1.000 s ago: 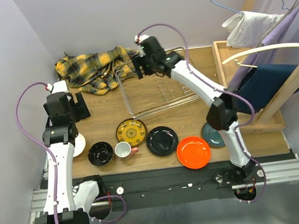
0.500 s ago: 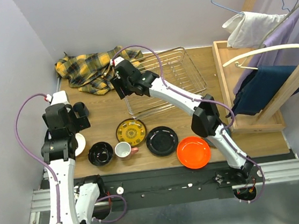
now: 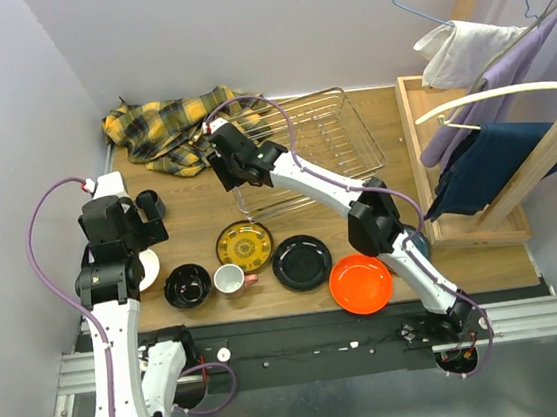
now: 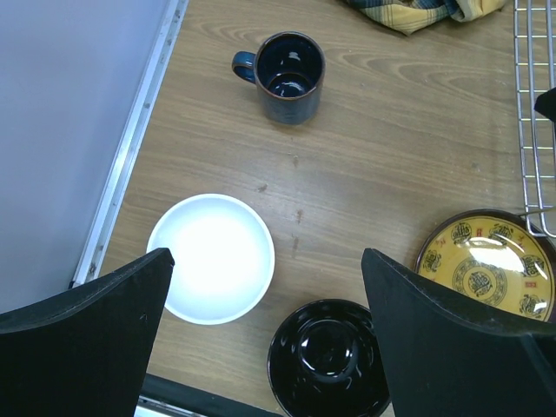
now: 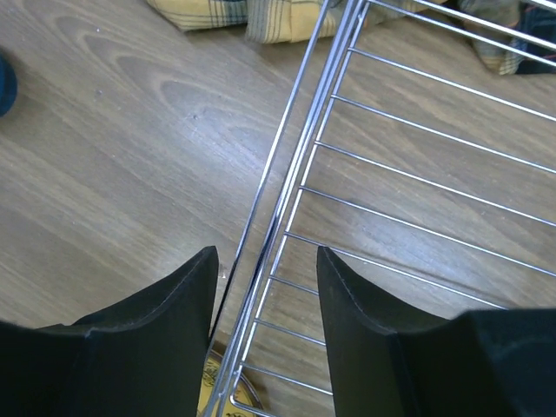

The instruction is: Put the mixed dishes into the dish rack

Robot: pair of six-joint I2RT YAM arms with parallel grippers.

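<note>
Over the last second the right tool (image 3: 221, 167) has swung from the far end of the dish rack (image 3: 364, 123) to its left rim, in the upper middle of the overhead view. Its jaws have drawn in to about half width. In the wrist view they straddle the rim wire with a gap on either side, so nothing is gripped yet. We judge it means to grasp and shift the rack before any loading. The rack holds no dishes. The yellow plate (image 3: 243, 244), black plate (image 3: 301, 262), orange plate (image 3: 360, 283), white cup (image 3: 229, 278) and black bowl (image 3: 188, 285) lie along the tabletop's (image 3: 189, 214) lower edge. The left tool (image 4: 267, 256) hangs wide open, holding nothing, over the white bowl (image 4: 211, 258) at lower left.
</note>
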